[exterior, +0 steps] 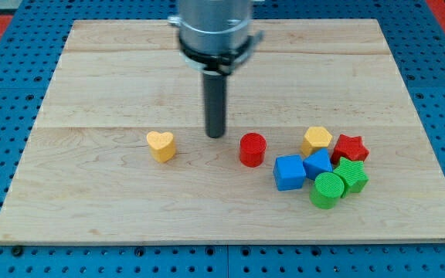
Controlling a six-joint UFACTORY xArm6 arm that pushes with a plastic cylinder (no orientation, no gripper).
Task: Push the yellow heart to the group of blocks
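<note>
The yellow heart (161,145) lies alone on the wooden board (91,77), left of centre. My tip (215,136) stands between the heart and a red cylinder (252,149), about 70 px right of the heart and slightly higher in the view, touching neither. The group of blocks sits at the lower right: a yellow hexagon (316,140), a red star (351,148), a blue cube (289,172), a second blue block (318,163), a green cylinder (327,190) and a green block (352,176). The red cylinder stands just left of the group.
The board lies on a blue pegboard surface (6,85). The arm's grey metal body (213,27) hangs over the board's top middle, above the rod.
</note>
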